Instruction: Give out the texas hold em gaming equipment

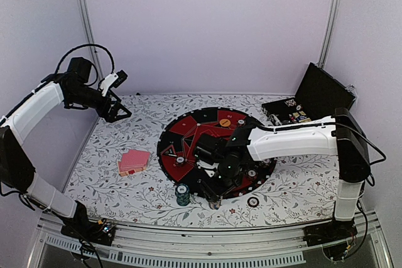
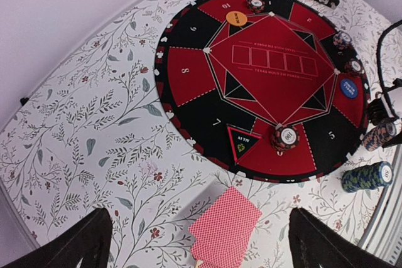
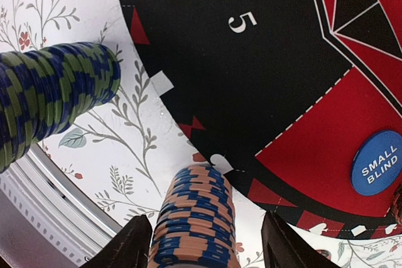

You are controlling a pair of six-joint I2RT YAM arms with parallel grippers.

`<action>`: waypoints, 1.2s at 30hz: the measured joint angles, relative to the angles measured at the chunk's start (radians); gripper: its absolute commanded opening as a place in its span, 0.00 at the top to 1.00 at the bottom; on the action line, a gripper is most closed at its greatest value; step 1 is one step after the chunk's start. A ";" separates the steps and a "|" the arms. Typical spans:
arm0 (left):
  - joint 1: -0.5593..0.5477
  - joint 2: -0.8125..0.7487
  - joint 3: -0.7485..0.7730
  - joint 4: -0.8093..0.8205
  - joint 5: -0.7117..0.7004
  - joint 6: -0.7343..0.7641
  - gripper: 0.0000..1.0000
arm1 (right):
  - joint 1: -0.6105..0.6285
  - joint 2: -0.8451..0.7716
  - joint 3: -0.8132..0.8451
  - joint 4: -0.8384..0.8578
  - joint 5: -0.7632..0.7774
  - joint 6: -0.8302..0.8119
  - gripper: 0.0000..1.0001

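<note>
Standing at the near rim of the round mat (image 3: 251, 80), by the segment numbered 5, a stack of tan-and-blue chips (image 3: 196, 218) sits between the fingers of the right gripper (image 3: 206, 243). The jaws are partway apart, one finger on each side of the stack. A slit of background shows along one side, so they are not clamped on it. Just beside it, a green-and-blue stack (image 3: 56, 92) stands on the flowered cloth (image 1: 113, 186), apart from the gripper. On a red segment of the mat lies the blue disc (image 3: 380, 161) marked SMALL BLIND, and at the far side an orange disc (image 2: 236, 18). Another small pile of chips (image 2: 286, 137) rests on the mat's near-left red segment. Off the mat to the left, the pink-backed cards (image 1: 133, 162) lie fanned on the cloth. The left gripper (image 1: 118, 114) hangs high over the far-left corner, its fingers (image 2: 81, 243) spread wide and holding nothing. The black case (image 1: 314, 95) stands open at the far right.
</note>
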 measured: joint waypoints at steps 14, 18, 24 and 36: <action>0.000 0.000 0.000 0.000 -0.003 0.003 0.00 | 0.000 0.008 0.000 -0.001 0.020 -0.006 0.43; 0.000 0.000 0.000 0.000 -0.003 0.003 0.00 | 0.000 0.008 0.000 -0.001 0.027 -0.006 0.52; 0.000 0.000 0.000 0.000 -0.004 0.003 0.00 | 0.000 0.008 0.005 -0.010 0.040 -0.005 0.61; 0.000 0.000 0.000 -0.001 -0.003 0.003 0.00 | 0.000 0.008 0.108 -0.090 0.074 -0.006 0.62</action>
